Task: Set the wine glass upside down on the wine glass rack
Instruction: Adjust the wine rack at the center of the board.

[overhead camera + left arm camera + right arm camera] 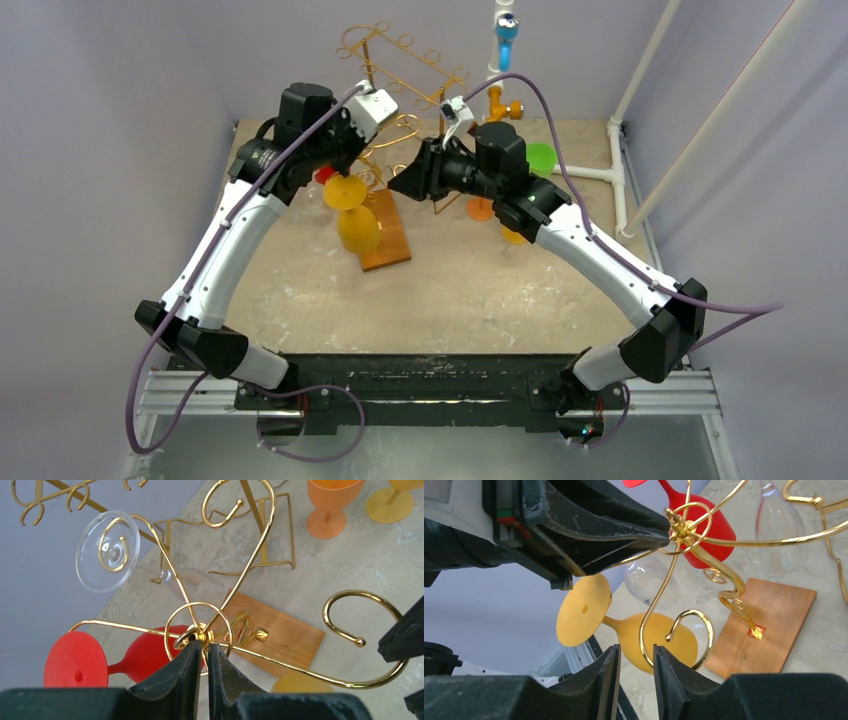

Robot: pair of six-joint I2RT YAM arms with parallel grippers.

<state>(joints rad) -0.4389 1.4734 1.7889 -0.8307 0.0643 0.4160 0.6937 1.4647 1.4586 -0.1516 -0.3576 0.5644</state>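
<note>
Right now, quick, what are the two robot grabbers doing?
Left gripper: shut on the gold rack at its top.
Right gripper: partly open, a rack hook between its jaws, not gripped.

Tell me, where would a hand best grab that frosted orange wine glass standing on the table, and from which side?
The frosted orange wine glass stands upright on the table. The best place is probably its short stem, just above the round foot, reached level from the side. The bowl flares out and looks too wide to pinch, while the stem is thin and exposed. The rim is cut off in the left wrist view.
</note>
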